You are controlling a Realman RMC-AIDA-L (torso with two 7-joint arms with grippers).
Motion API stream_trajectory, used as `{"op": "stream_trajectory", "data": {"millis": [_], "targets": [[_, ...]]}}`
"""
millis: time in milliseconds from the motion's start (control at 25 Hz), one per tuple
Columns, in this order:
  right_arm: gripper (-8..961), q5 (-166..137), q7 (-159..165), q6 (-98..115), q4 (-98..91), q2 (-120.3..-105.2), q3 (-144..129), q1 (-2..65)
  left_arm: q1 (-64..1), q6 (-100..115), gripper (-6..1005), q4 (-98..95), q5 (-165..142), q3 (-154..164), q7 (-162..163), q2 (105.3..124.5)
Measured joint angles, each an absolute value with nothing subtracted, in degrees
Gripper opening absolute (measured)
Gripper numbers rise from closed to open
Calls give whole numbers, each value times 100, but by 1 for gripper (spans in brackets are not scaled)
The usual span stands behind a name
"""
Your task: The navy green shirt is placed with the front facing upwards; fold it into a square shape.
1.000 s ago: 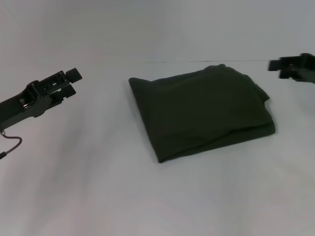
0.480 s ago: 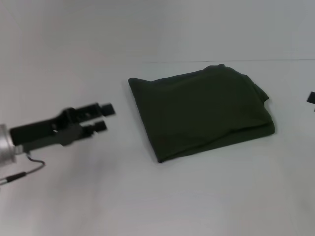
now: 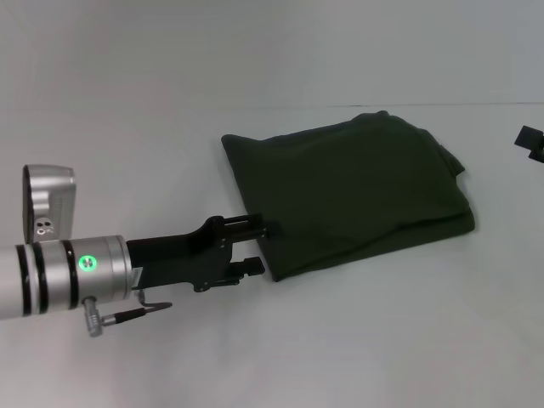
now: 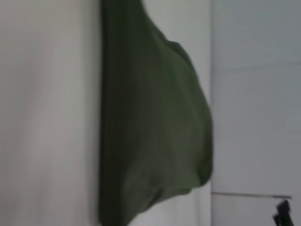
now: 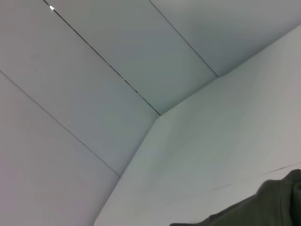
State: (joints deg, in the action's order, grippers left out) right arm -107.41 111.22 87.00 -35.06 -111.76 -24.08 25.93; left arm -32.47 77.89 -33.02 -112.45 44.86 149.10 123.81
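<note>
White bench (image 3: 357,340) fills my head view, running back to a pale wall, and the navy green shirt (image 3: 348,191) lies on it a little right of centre, folded into a thick, roughly square bundle. No lettering or collar shows from where I look; I see only plain dark cloth, with layered edges along its near and right sides.

My left hand (image 3: 259,246) reaches in from the left on its silver forearm, low over the bench, with its black fingertips (image 3: 252,266) right at the bundle's near left corner. The two fingers stand a little apart, one above the other, and I see nothing between them; whether the upper tip actually touches the cloth I cannot tell.

From the left wrist camera the shirt (image 4: 150,127) fills the middle of the frame as a dark green mound on the white surface, close ahead of that arm.

My right hand (image 3: 532,141) sits well off at the right edge of the head view, clear of the shirt, and I cannot tell how its fingers stand. Its wrist camera looks mostly at wall panels, with a scrap of green cloth (image 5: 263,207) in one corner.
</note>
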Motion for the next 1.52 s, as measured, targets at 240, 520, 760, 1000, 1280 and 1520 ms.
{"op": "stream_trajectory", "data": {"millis": [240, 520, 760, 1000, 1280, 1520], "targets": [[909, -10696, 11167, 8680, -3493, -11159, -2370, 2638, -3425, 6979, 766, -2809, -11223, 4491, 15180, 12411], [910, -10594, 11162, 8694, -3489, -11140, -2369, 2695, -3600, 6603, 765, -2461, -11223, 4492, 15277, 12417], [910, -10584, 11152, 8682, -3489, -11126, -2365, 2753, -3709, 6427, 765, -2216, -11223, 4487, 15296, 12427], [909, -10580, 11170, 8703, -3488, -11136, -2363, 2765, -3716, 6356, 765, -2196, -11251, 4506, 15298, 12440], [909, -10580, 11171, 8704, -3489, -11161, -2364, 2749, -3724, 6291, 765, -2071, -11268, 4598, 15275, 12438], [910, -10581, 11171, 8695, -3489, -11174, -2364, 2727, -3757, 6240, 765, -2044, -11265, 4653, 15254, 12438]]}}
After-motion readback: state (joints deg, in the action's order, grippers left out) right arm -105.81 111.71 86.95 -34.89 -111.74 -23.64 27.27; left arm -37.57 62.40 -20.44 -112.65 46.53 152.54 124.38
